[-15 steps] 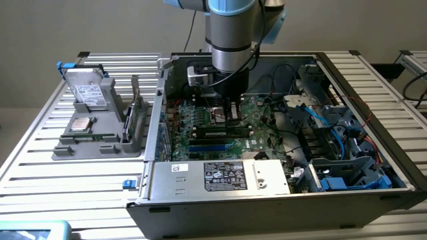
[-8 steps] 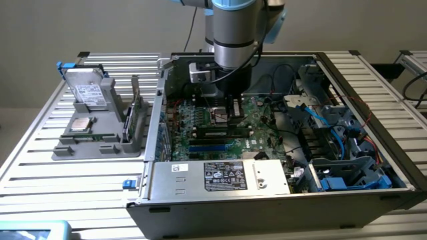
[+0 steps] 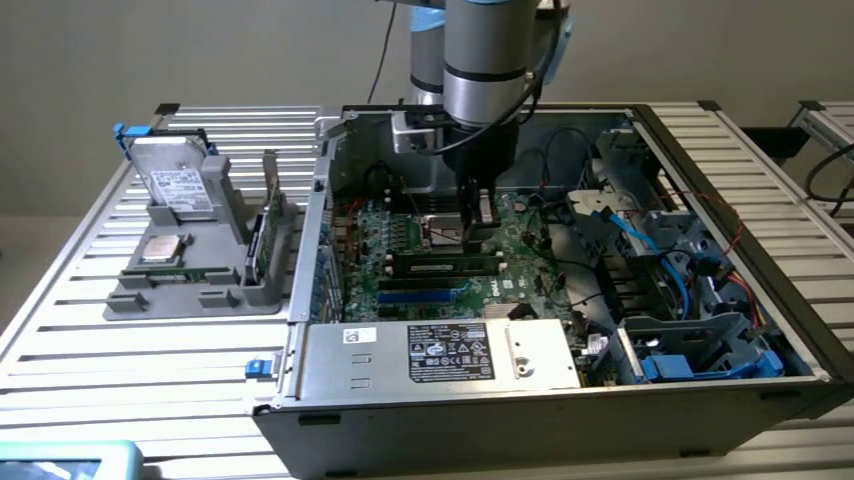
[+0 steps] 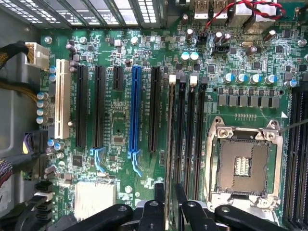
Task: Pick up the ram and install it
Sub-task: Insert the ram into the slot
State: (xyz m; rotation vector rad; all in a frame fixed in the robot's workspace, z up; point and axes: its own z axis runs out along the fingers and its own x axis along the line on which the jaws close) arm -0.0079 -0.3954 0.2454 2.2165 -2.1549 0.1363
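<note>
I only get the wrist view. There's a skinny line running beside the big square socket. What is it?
Observer: That is the ram, edge-on to you. The exterior view shows its flat side, dark with a small pale label, standing on the motherboard.
Operator: Where's the hand?
Observer: The hand is right over the ram, on the arm that reaches straight down into the open case.
Operator: What's outside the computer?
Observer: A gray tray on the slatted table, at the exterior view's left, carries a hard drive and a square silver chip.
</note>
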